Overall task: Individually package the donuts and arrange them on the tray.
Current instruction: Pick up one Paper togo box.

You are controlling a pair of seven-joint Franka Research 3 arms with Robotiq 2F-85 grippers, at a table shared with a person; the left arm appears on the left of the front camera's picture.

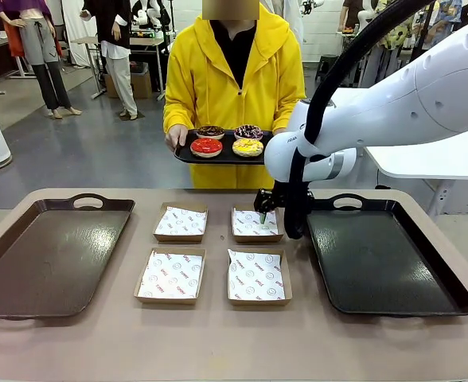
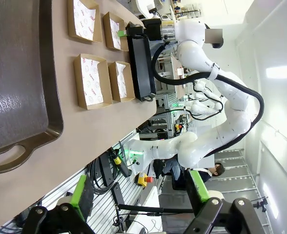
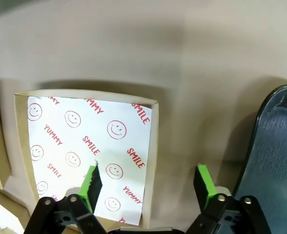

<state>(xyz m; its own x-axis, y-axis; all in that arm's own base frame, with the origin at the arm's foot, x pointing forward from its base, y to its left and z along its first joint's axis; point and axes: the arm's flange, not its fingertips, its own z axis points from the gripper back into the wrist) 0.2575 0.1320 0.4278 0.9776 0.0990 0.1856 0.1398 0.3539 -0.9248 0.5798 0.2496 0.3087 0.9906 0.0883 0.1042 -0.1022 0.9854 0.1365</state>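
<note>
Right now the right gripper (image 1: 263, 216) hangs low over the far-right box (image 1: 255, 224), about 1 o'clock from the table's middle. Seen from its wrist, the green fingers (image 3: 91, 179) stand spread. One is above the printed paper (image 3: 80, 141) inside the box and the other is outside over bare table. The cardboard wall facing the dark tray (image 1: 385, 259) runs between them, and they pinch nothing. Only a narrow strip of table separates that wall from the dark tray's rounded rim at 3 o'clock.

The four boxes sit two by two, each apart from its neighbours, with lanes of table between them. A brown tray (image 1: 51, 255) lies at 9 o'clock, its rim near the near-left box (image 1: 170, 275) but not touching it. The left gripper (image 2: 137, 195) has its fingers wide apart with nothing between them.

The donuts (image 1: 206, 146) are off the table, on a black serving tray (image 1: 222, 160) that a person in a yellow hooded top holds at 12 o'clock, beyond the far edge. Red and yellow are in the near row, chocolate and purple behind.

The table (image 1: 218, 342) is matte tan, with a bare band along its 6 o'clock edge. Grey floor stretches behind the person.
</note>
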